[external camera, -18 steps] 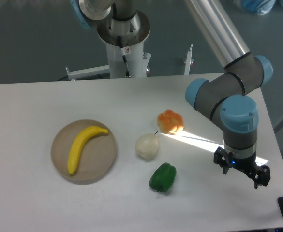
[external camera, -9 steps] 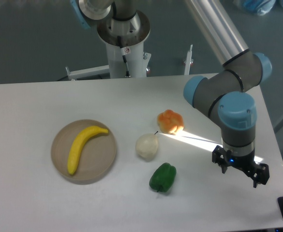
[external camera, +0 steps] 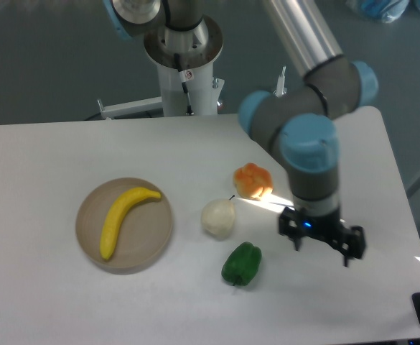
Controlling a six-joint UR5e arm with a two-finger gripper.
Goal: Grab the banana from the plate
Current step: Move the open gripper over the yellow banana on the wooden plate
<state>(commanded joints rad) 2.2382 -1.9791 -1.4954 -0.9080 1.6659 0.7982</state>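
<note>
Gripper empty, banana waiting on the plate far across the table.

I'm hanging my gripper above the table's right side, fingers spread apart, nothing between them. Nearest me, the green pepper is sitting just beside, then the pale pear and the orange fruit. Well beyond them the banana is lying on the plate, curving from upper right to lower left. I'm judging the clean route is crossing high over the fruit, turning the fingers across the banana's middle, then descending. Open tabletop around the plate is giving plenty of room.
</note>
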